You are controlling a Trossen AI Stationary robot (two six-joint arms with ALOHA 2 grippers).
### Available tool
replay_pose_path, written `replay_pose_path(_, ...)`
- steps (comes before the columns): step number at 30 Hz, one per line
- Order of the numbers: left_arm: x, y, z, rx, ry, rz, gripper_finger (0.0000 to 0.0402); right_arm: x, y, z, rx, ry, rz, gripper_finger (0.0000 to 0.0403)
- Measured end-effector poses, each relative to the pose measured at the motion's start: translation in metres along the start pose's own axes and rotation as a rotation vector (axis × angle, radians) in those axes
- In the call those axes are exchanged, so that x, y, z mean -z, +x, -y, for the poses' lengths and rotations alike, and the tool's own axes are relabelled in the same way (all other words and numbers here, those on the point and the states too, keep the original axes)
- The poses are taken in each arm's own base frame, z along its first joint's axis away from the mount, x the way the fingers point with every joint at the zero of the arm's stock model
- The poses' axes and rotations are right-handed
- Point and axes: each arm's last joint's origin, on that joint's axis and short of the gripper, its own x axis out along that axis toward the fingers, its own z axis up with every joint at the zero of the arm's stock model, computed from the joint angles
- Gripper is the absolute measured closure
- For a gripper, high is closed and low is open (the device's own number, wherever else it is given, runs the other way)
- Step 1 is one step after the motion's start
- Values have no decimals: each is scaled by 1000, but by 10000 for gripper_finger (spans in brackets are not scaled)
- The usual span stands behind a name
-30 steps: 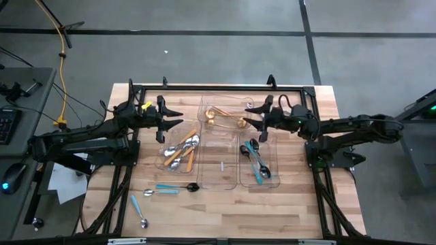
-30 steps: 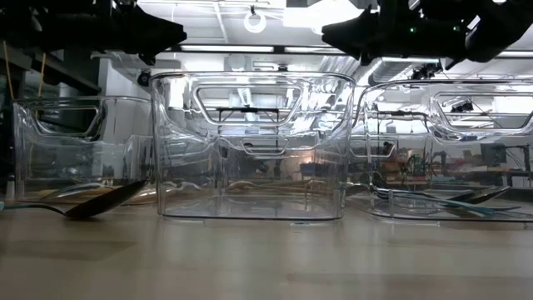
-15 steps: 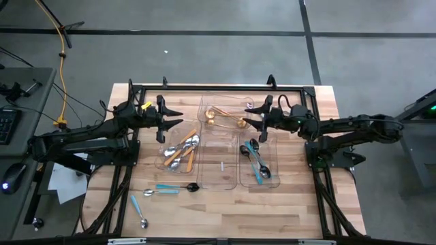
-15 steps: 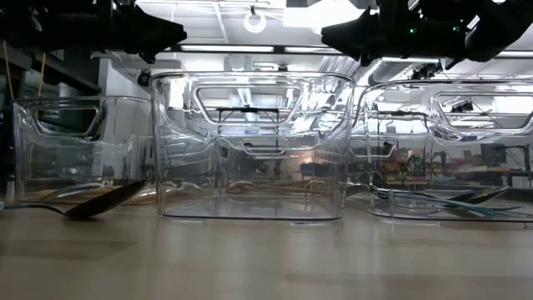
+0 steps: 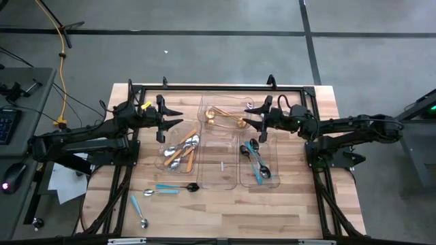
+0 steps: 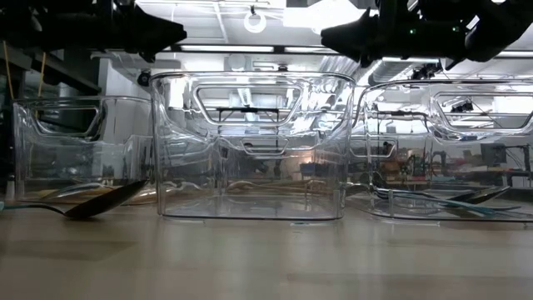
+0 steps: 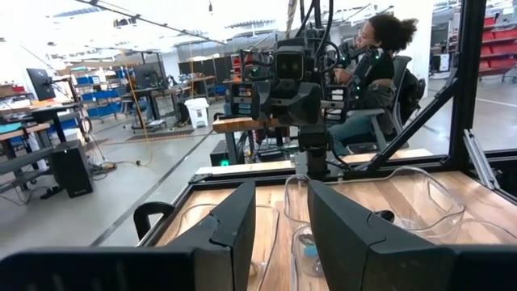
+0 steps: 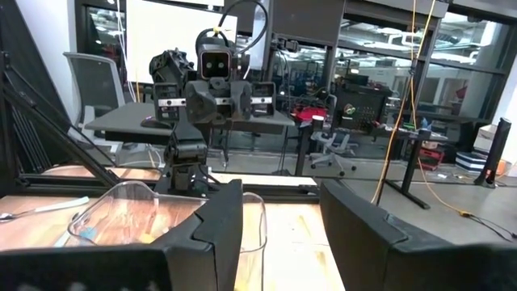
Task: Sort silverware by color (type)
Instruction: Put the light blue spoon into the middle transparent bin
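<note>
My left gripper (image 5: 176,120) hovers open above the far end of the left clear tray (image 5: 167,144), which holds orange-handled silver spoons (image 5: 181,152). My right gripper (image 5: 253,117) hovers open between the far tray with gold cutlery (image 5: 225,118) and the right tray with dark, teal-handled spoons (image 5: 257,160). Both point level toward each other and hold nothing (image 7: 281,234) (image 8: 279,242). Light-blue-handled spoons (image 5: 163,189) (image 5: 138,209) and a dark spoon (image 5: 193,186) lie flat on the wood near the front left.
A middle clear tray (image 5: 219,178) holds only one small piece (image 5: 221,165). A black frame (image 5: 218,87) runs along the table's far edge. A person sits in the room beyond the table (image 7: 380,73). Bare wood lies at the near right (image 5: 286,211).
</note>
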Motion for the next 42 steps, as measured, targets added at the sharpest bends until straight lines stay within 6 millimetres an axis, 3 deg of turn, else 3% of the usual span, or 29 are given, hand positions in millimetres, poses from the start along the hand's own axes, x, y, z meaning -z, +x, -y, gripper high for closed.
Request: replay_pose_path(42, -1, 0, 0, -1, 2, 9, 298, 1, 0, 2, 65, 5, -16, 252)
